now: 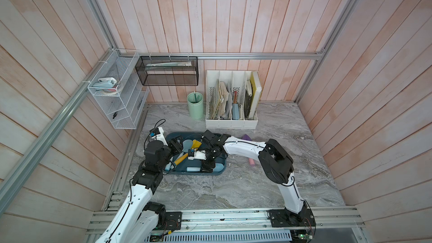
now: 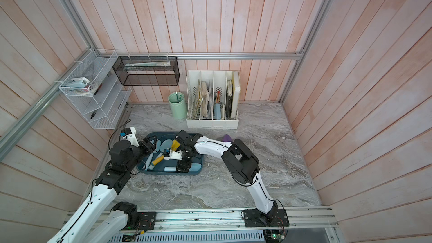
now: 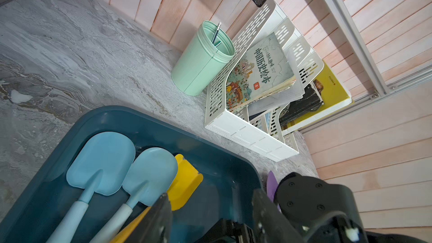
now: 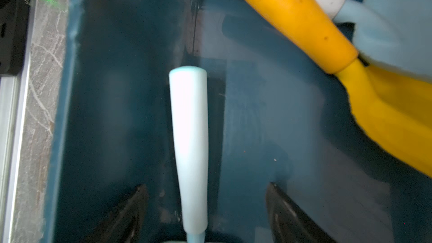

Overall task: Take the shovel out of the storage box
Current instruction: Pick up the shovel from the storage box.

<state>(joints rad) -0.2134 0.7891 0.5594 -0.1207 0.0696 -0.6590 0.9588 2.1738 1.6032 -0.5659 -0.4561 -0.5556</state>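
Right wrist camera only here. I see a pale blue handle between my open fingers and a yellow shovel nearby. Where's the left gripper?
Observer: The left gripper is open over the storage box as well, with its fingers well above the yellow shovel.
Operator: Any more shovels in the box?
Observer: Yes, two more light blue shovels lie side by side, blades pointing away from the robot.
Operator: Anything outside it?
Observer: A purple blade lies on the table, just beyond your right arm.
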